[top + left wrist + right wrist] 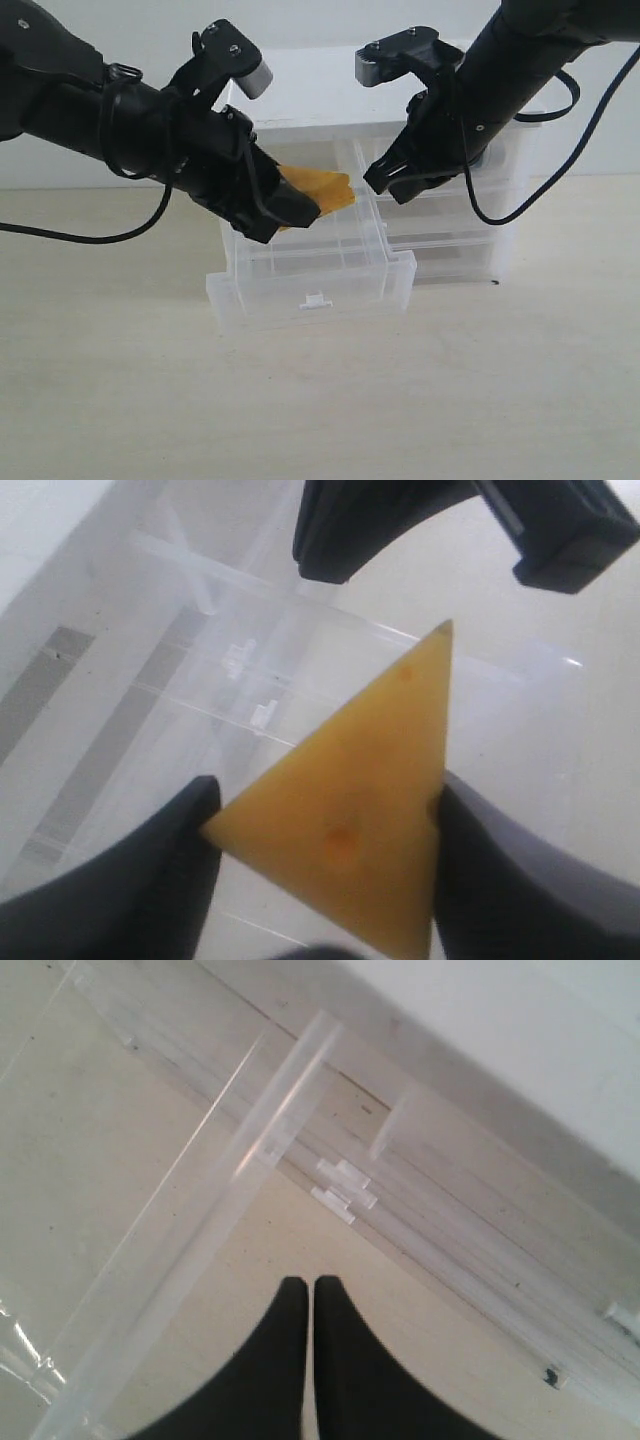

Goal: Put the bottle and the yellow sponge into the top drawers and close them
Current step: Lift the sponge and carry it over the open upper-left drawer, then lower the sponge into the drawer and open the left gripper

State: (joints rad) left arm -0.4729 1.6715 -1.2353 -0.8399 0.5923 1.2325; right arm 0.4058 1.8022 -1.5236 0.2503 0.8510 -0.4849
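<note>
The yellow sponge (328, 190), a cheese-like wedge, is pinched in my left gripper (300, 210) above the top left drawer (310, 278), which is pulled far out of the cabinet. In the left wrist view the sponge (360, 800) fills the gap of my left gripper (325, 815), one finger at each side. My right gripper (382, 183) is shut with nothing in it, hanging in front of the cabinet's right half beside the open drawer. The right wrist view has my right gripper (312, 1285) above the tabletop next to that drawer's clear wall (250, 1160). The bottle is partly in view behind my right gripper, in the top right drawer.
The white-topped cabinet (330, 100) stands at the back of the pale table (120, 400). The full-width lower drawers (450, 255) are pushed in. The open drawer's front with its white tab handle (316, 300) sticks out towards the table's front. A black cable (500, 215) loops off the right arm.
</note>
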